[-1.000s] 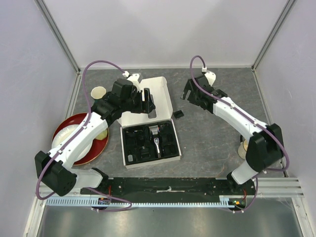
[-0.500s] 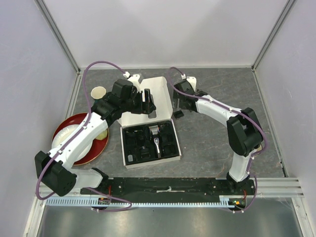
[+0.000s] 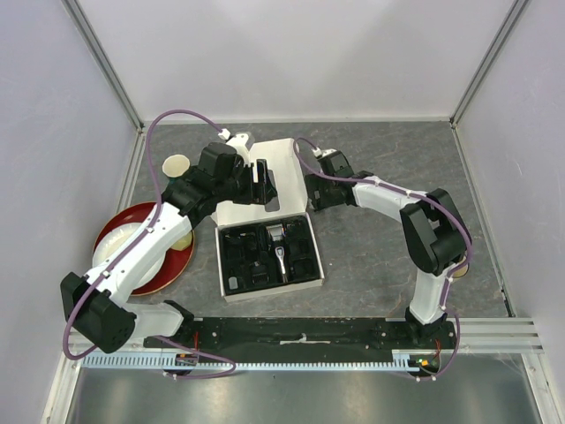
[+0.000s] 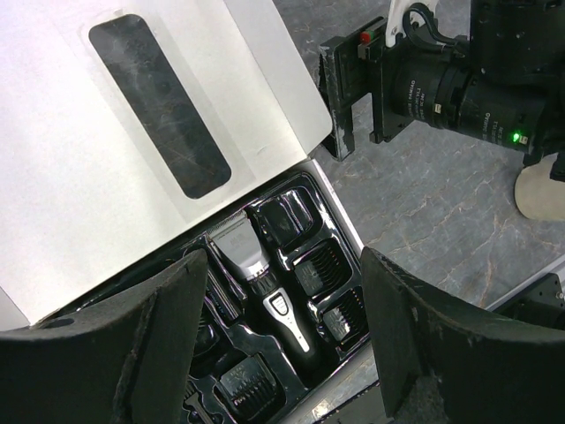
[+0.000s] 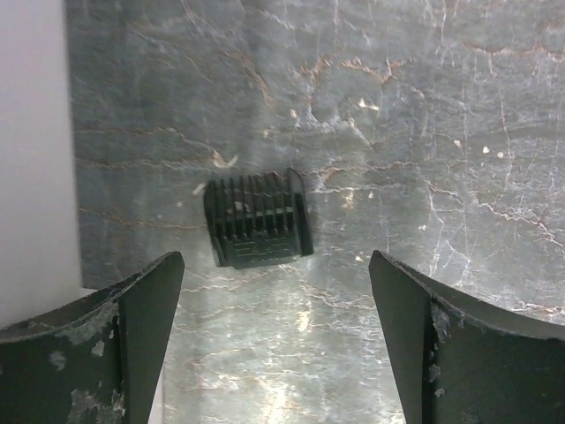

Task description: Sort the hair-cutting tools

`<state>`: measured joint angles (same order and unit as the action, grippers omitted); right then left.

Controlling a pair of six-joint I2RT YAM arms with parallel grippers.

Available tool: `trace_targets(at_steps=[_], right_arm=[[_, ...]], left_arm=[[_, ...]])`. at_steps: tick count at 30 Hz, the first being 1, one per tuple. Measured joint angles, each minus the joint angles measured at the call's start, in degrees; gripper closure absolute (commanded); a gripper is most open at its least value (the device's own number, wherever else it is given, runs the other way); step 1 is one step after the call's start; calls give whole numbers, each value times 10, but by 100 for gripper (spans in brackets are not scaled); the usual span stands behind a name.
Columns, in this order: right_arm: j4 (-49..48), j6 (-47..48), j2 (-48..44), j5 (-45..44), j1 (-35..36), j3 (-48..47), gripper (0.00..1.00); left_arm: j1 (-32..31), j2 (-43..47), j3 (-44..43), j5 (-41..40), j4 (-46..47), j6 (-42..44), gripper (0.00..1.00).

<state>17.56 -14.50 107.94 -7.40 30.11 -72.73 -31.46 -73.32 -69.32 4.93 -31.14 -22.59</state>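
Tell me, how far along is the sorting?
Mostly done: the clipper and several guards sit in the tray. In hand: nothing yet; the open right hand hovers over one loose guard on the table. Remaining: picking it up and traying it.

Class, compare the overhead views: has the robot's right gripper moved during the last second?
Yes. The right gripper swung left, ending beside the white cardboard box lid, above the small black comb guard.

Bench (image 5: 441,132): grey, veined stone look, faint sheen.
Comb guard (image 5: 258,218) beside box lid (image 4: 53,203): matt black ribbed plastic.
Lid: matt white cardboard.
Tray (image 4: 305,240) below lid: glossy black plastic.
Clipper (image 4: 265,283): silver metallic head, shiny black body.
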Motion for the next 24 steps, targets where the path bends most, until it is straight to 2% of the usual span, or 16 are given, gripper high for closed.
trace_targets(at_steps=[12, 24], right_arm=[[-42, 70, 25, 68, -28, 25, 10], [-46, 70, 27, 23, -26, 25, 13]], left_arm=[[0, 0, 0, 0, 0, 0, 24], [0, 0, 0, 0, 0, 0, 23]])
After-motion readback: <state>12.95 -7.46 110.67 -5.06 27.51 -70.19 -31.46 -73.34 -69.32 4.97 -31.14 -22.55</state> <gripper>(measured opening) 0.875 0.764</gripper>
